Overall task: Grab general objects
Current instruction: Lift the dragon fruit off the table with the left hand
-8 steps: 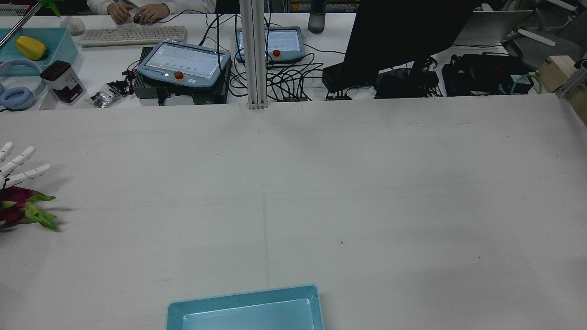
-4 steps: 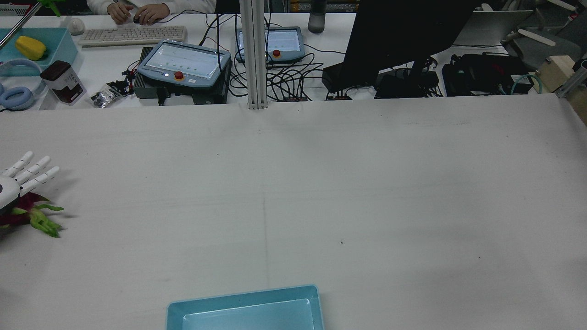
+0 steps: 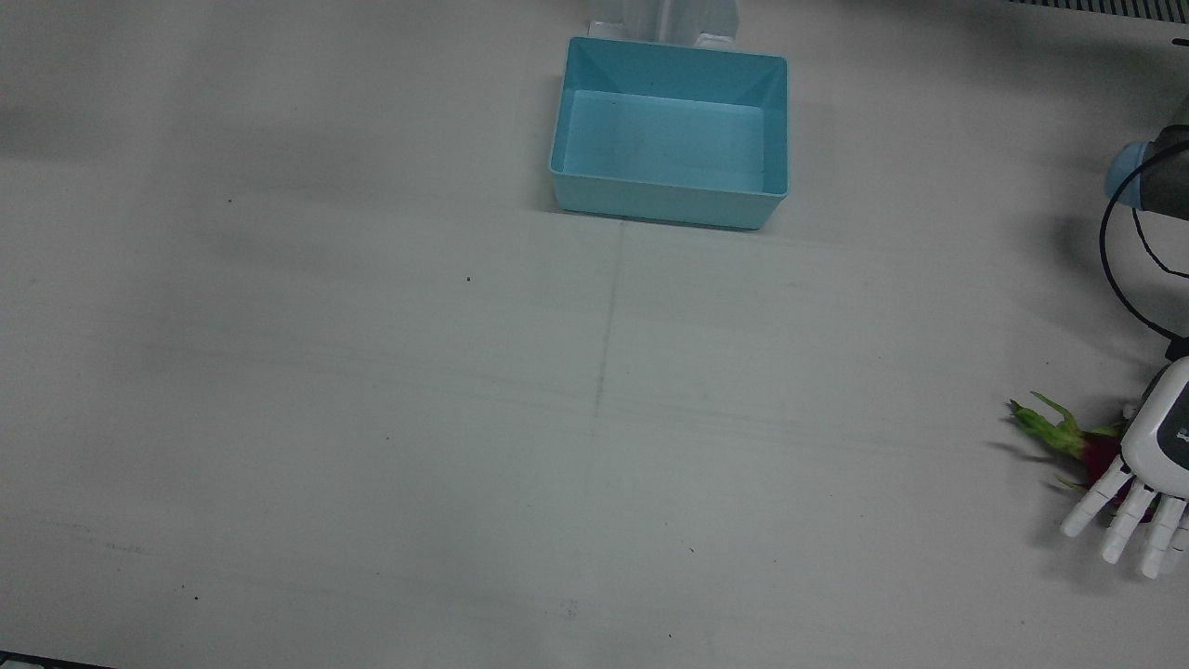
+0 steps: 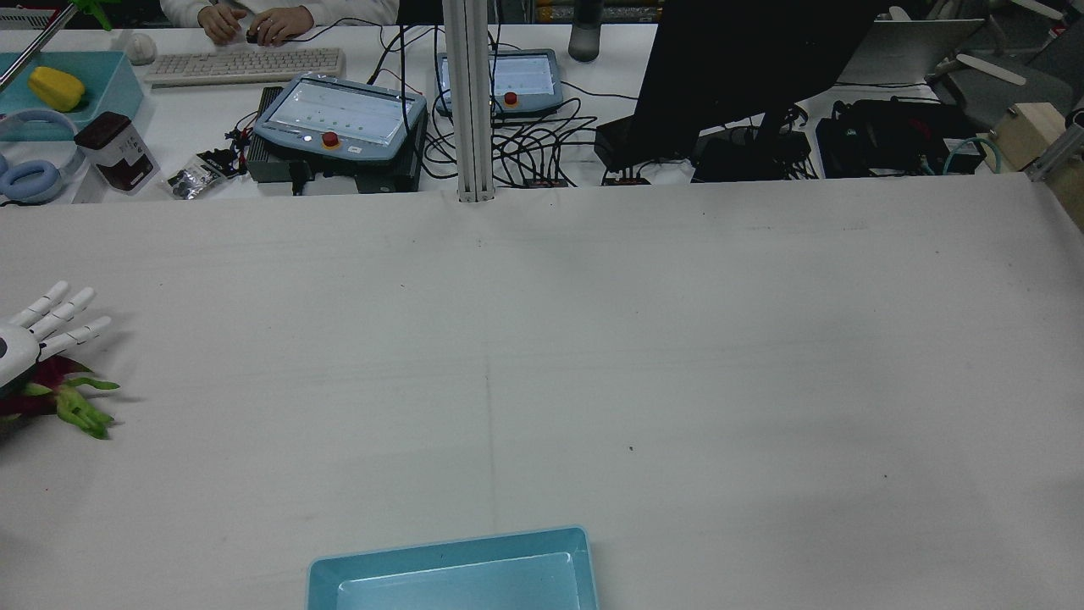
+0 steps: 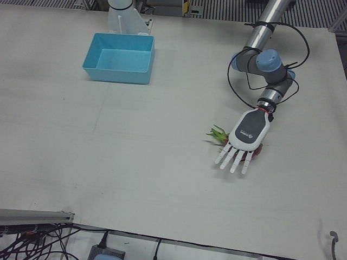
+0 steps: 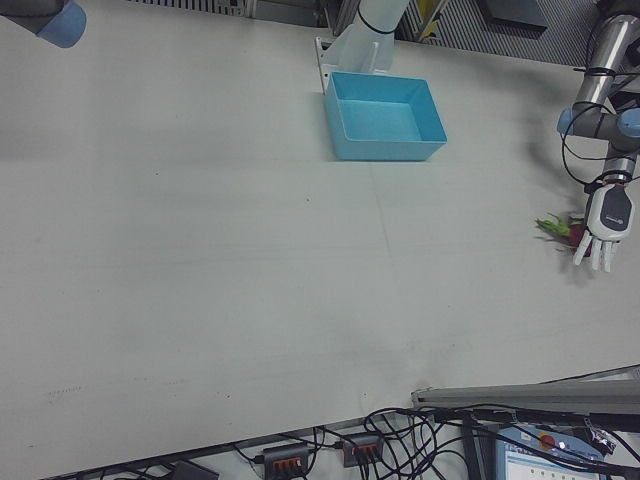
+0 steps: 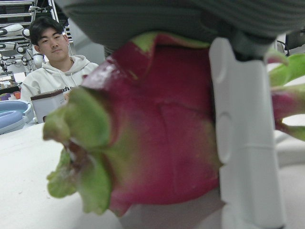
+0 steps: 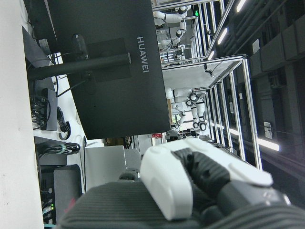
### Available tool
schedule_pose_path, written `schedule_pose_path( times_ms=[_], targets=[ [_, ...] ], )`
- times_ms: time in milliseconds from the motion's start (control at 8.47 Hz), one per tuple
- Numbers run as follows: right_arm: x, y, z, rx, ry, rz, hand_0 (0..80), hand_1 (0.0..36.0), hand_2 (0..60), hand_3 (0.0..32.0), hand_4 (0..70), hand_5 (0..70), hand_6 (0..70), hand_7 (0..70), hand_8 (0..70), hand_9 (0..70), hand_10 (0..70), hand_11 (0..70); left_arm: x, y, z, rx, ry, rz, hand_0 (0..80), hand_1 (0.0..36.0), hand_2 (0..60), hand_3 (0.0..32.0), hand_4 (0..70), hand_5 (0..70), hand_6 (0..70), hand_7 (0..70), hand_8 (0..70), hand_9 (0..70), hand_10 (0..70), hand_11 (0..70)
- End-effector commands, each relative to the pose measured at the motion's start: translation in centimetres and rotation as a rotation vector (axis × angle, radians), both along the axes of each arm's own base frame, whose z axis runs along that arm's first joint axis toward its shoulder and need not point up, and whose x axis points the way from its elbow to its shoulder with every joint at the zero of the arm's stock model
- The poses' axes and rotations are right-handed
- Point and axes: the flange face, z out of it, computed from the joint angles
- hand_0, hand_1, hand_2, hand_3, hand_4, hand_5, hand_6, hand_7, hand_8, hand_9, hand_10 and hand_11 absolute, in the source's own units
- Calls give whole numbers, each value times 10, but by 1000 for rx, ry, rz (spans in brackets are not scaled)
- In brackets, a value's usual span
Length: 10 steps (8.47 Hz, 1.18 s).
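Note:
A red dragon fruit with green leaf tips (image 3: 1068,437) lies on the white table at the far side before my left arm. It also shows in the rear view (image 4: 63,398), the left-front view (image 5: 219,133) and the right-front view (image 6: 560,228). My left hand (image 3: 1143,474) is down at the table, palm-down over the fruit with its fingers partly closed around it; it also shows in the left-front view (image 5: 245,138) and rear view (image 4: 30,335). In the left hand view the fruit (image 7: 157,129) fills the frame, with one white finger (image 7: 243,143) lying across it. My right hand (image 8: 190,181) shows only partly in its own view.
An empty light blue bin (image 3: 669,60) stands near the robot's edge at the table's middle, also in the left-front view (image 5: 116,70). Beyond the far edge in the rear view are teach pendants (image 4: 339,119), cables and a monitor (image 4: 745,76).
My left hand has moved in over the dragon fruit and lowered toward it. The fruit has shifted slightly. Little differs over the last half second.

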Motion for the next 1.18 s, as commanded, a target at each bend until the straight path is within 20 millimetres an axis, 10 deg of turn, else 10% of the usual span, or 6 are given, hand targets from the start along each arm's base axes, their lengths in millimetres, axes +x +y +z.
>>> schedule_pose_path(
  times_ms=[0,236,472,590,1062],
  targets=[
    [0,0,0,0,0,0,0,0,0,0,0,0,0,0,0,0,0,0,5,-8,3,4,3,-3,487,170,265,0,186,581,160,364,105,95,128,197],
    [0,0,0,0,0,0,0,0,0,0,0,0,0,0,0,0,0,0,3,-10,-1,20,15,-12,469,115,244,0,213,700,297,645,255,323,275,403],
    [0,0,0,0,0,0,0,0,0,0,0,0,0,0,0,0,0,0,-1,-12,-3,29,27,-33,460,115,409,0,322,700,479,700,426,535,465,654],
    [0,0,0,0,0,0,0,0,0,0,0,0,0,0,0,0,0,0,-3,-12,-7,44,40,-36,396,78,590,0,418,700,660,700,614,699,700,700],
    [0,0,0,0,0,0,0,0,0,0,0,0,0,0,0,0,0,0,-10,-17,-25,84,90,-79,398,180,600,0,670,700,700,700,700,700,700,700]
  ],
)
